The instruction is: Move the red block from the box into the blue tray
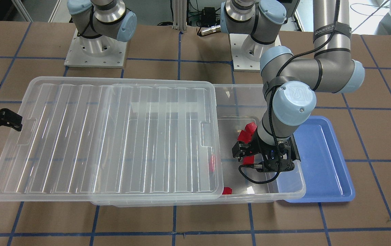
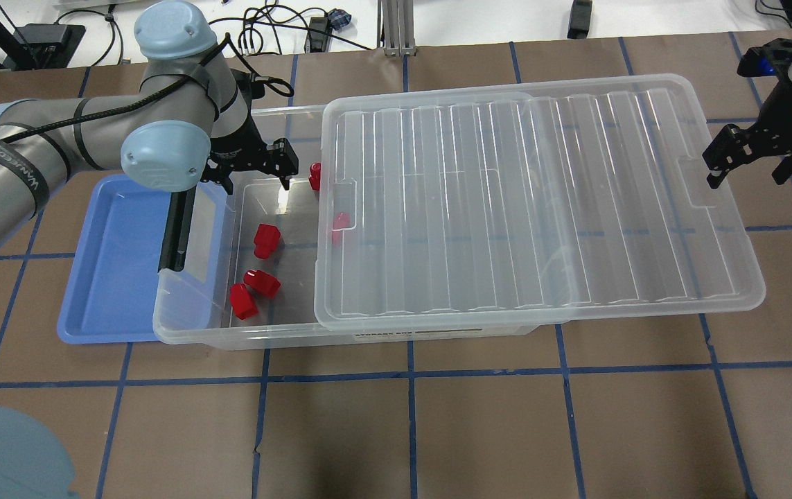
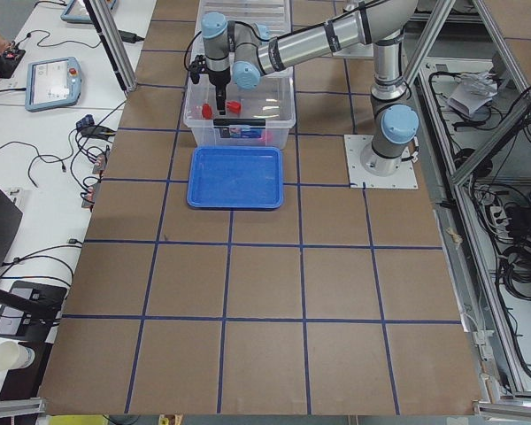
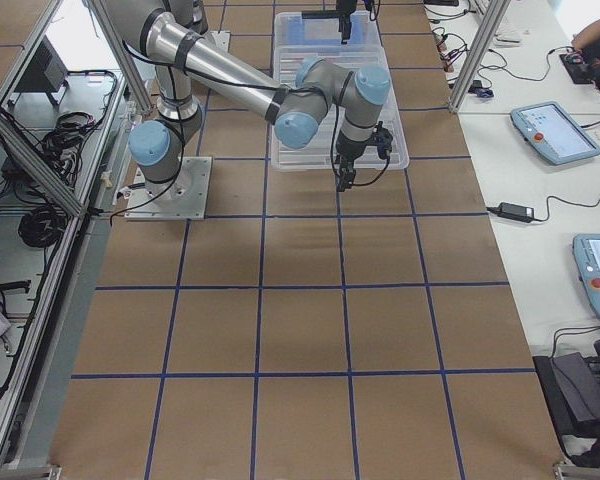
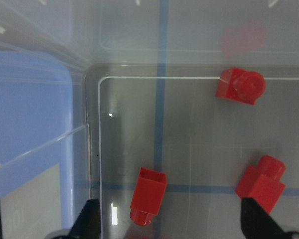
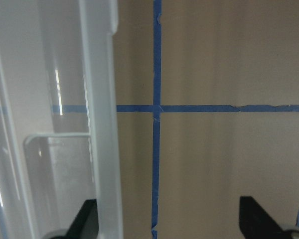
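Observation:
The clear box [image 2: 264,338] has its ribbed lid [image 2: 527,208] slid aside, so the end beside the blue tray [image 2: 111,263] is open. Several red blocks lie on the box floor. One red block [image 5: 148,194] lies below and between my left gripper's fingers, also seen from overhead [image 2: 266,239]. Another [image 5: 261,181] lies by the right finger, and a third [image 5: 240,85] by the far wall. My left gripper [image 2: 257,166] is open and empty above the open end. My right gripper [image 2: 745,163] is open and empty beside the lid's far short edge.
The box's black latch bar [image 2: 172,229] stands between the blocks and the tray. The tray holds nothing and lies partly under the box's end. The lid overhangs the box toward my right gripper. Brown table [image 2: 437,430] with blue tape lines lies all around.

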Controlling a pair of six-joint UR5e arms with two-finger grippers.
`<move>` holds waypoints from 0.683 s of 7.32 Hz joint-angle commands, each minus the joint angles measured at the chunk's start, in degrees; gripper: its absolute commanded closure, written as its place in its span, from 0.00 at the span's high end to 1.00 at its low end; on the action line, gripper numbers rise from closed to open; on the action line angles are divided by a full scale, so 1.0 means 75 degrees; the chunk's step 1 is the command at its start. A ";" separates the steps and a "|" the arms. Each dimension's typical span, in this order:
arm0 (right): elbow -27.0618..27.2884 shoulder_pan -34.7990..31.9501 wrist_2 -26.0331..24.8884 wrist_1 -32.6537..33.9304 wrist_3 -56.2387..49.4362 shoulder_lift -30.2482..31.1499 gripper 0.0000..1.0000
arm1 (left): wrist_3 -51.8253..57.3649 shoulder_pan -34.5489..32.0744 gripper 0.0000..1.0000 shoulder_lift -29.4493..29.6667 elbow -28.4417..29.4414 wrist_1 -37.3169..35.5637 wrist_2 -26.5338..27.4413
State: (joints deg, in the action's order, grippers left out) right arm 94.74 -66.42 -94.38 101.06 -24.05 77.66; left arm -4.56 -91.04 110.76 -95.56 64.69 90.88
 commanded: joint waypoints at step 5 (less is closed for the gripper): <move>-0.0011 0.0020 -0.0025 0.0048 -0.0064 0.0016 1.00 | -0.0037 -0.0002 1.00 0.0115 -0.1143 -0.0515 -0.0023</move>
State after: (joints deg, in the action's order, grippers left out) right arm 94.78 -66.30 -94.50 101.48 -24.50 77.65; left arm -4.93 -91.13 111.54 -102.58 61.56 90.73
